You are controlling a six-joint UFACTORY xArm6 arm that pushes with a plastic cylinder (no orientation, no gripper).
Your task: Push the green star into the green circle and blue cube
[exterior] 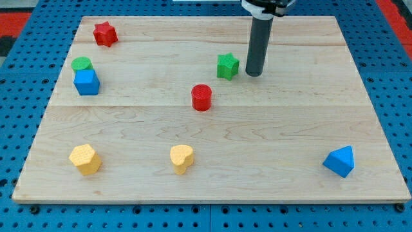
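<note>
Our wooden board [212,129] fills the view, resting on a blue pegboard. There are no fingers to release or clench: we carry only a dark rod, and my tip [253,74] sits just to the view's right of the green star [227,66], near the board's upper middle. The blue cube [86,82] and green circle [82,63] touch each other, well apart at the view's left edge. The red cylinder [201,97] lies just below the star's path. We judge a steady leftward push through the star's centre best, correcting early so it neither spins off nor drifts toward the cylinder.
</note>
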